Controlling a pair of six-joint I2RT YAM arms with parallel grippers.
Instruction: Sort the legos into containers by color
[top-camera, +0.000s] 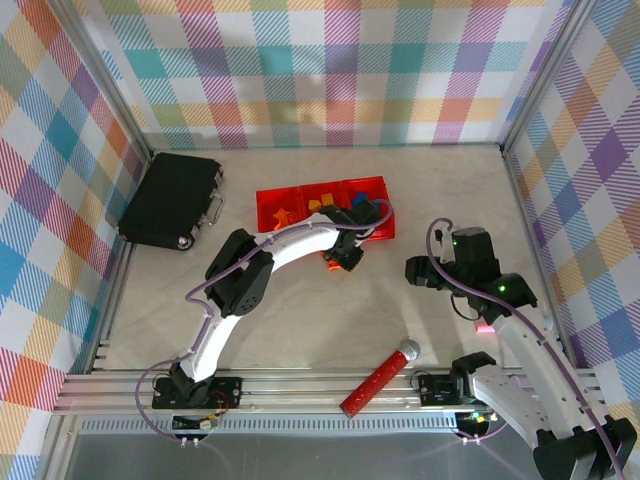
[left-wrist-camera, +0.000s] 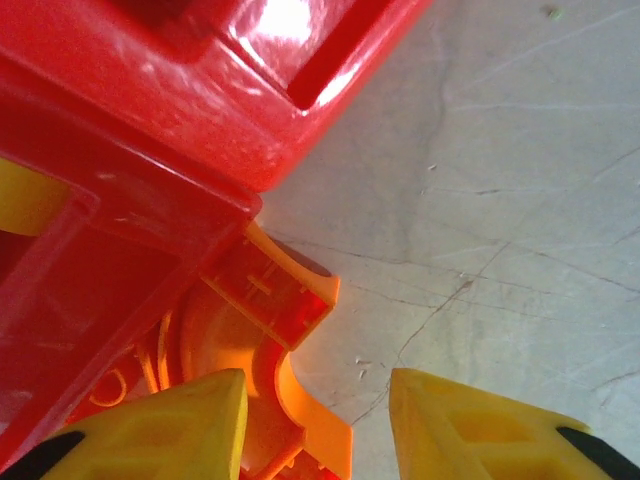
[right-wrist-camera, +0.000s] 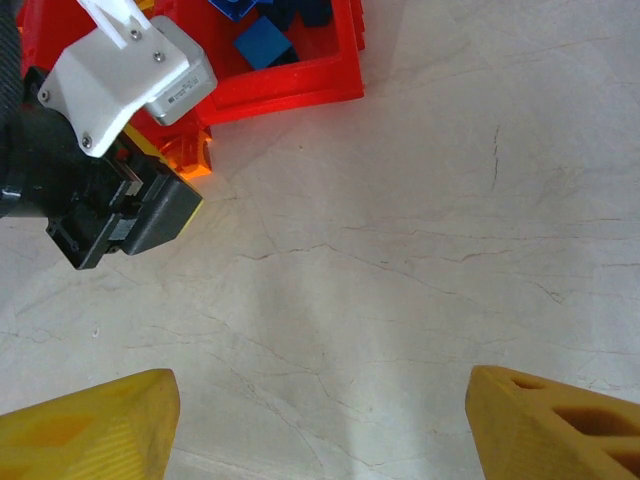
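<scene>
Orange arch (left-wrist-camera: 275, 300) runs lengthwise from bins (left-wrist-camera: 150, 130) toward left gripper (left-wrist-camera: 315, 385), whose jaws straddle it unclamped; right gripper (right-wrist-camera: 322, 390) gapes.

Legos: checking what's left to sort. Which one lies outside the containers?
The orange arched lego, on the table beside the containers; the blue ones lie inside.

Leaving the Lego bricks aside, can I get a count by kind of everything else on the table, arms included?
Red bin compartments: 3
Black case: 1
Red cylinder with silver ball end: 1
Robot arms: 2 (left arm, right arm)
Pink block: 1
Total: 8
</scene>
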